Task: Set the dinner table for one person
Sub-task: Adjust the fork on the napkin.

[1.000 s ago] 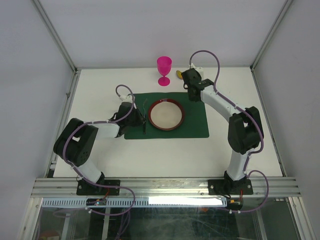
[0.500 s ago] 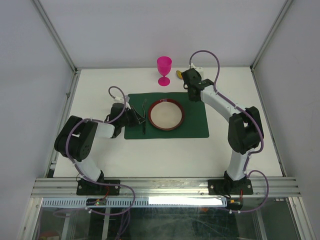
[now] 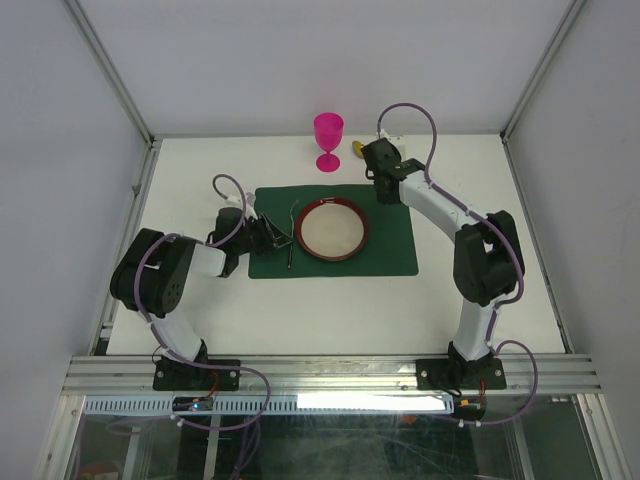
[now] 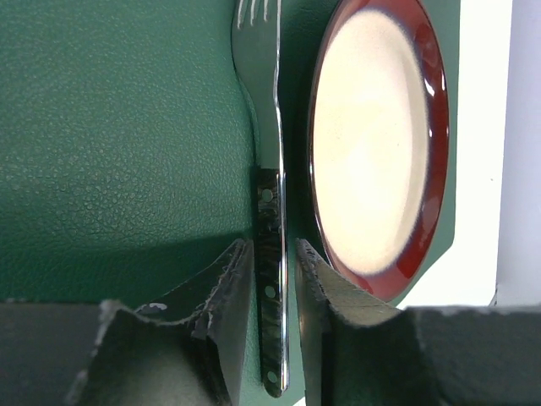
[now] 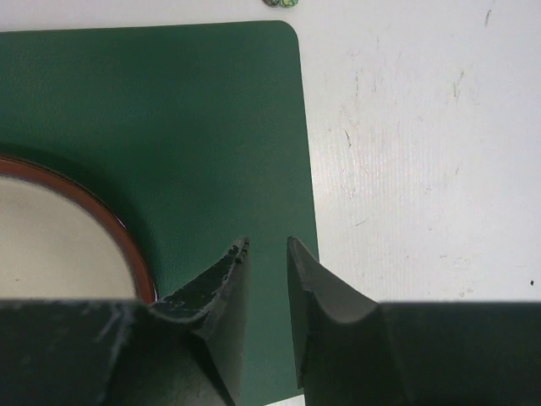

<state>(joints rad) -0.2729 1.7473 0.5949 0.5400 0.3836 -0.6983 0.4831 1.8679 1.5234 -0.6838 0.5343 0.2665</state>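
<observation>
- Steel fork (image 4: 270,220) lies on the green placemat (image 4: 118,127), just beside the red-rimmed plate (image 4: 376,144), tines pointing away from the arms. The left pincer (image 4: 272,243) straddles its dark handle, jaws slightly apart with a thin gap on each side, gripping nothing.
- With gaps that thin, a sideways drift as the left pincer rises could catch the handle, skewing the fork or pushing it against the plate rim.
- The jaw on the plate side sits near that rim, so a twist could nudge the plate off centre.
- The right pincer (image 5: 266,244) hangs low over the placemat's right edge, jaws narrowly parted and empty. A low sweep could snag the edge and drag the mat, taking plate and fork with it.
- The pink goblet (image 3: 328,138) stands off the mat near the far edge, close to the right wrist. It looks top-heavy, so a careless swing might topple it.
- The white worktop (image 3: 330,310) lies under everything, spanning the space between the frame rails. No knife or spoon is visible on it.
</observation>
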